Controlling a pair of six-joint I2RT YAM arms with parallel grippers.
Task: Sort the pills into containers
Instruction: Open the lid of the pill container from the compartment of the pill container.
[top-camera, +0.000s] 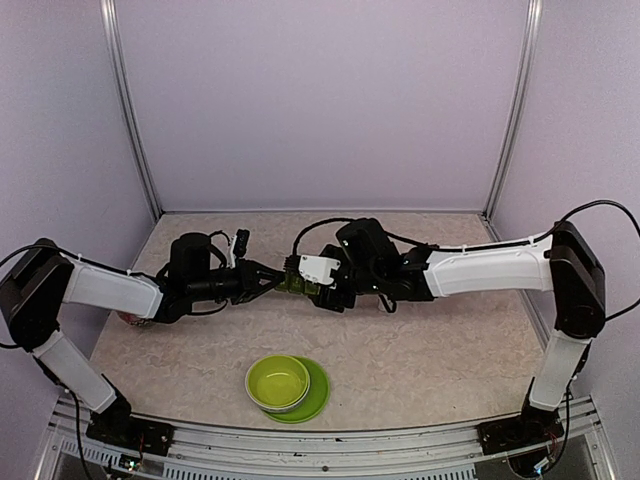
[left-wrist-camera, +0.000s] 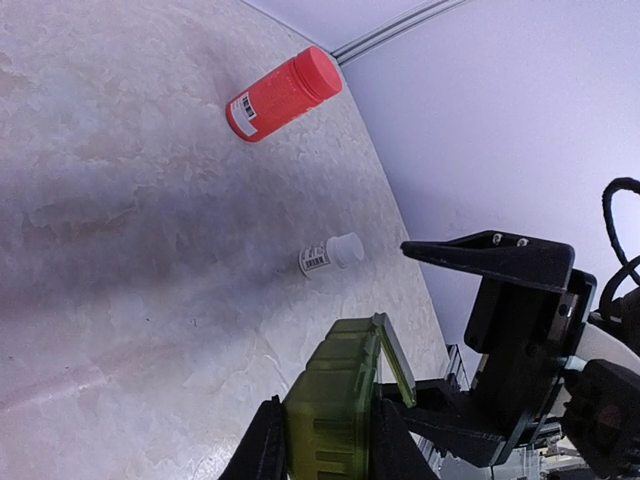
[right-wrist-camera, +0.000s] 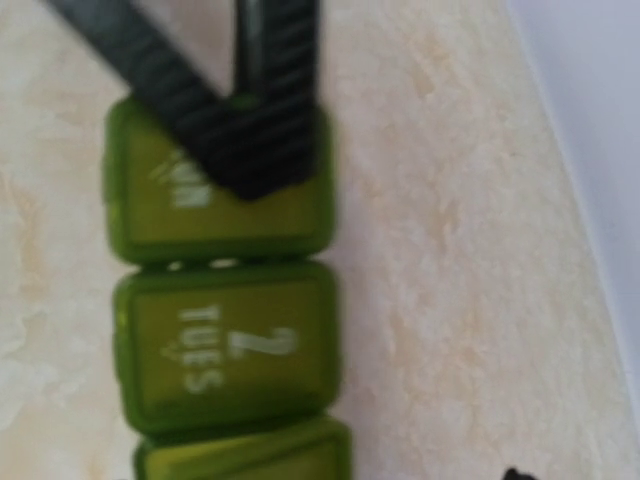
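L claw (left-wrist-camera: 325, 432) is pinched on the containers (left-wrist-camera: 335, 390), fingers (left-wrist-camera: 262, 445) on the strip's lid face and underside at one end, holding it near mid-tabletop (left-wrist-camera: 150, 250). R claw (left-wrist-camera: 405, 320) stands spread just beside the far end, where one lid (left-wrist-camera: 395, 355) looks ajar. Strip is prob. light, stiff, smooth plastic w/ thin snap lids: grip side walls, not lids, w/ moderate force to avoid slip.

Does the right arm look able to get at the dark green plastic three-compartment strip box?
Probably yes: the left fingers hold the box by one end; the right fingers, open, sit at its free end, nothing between.
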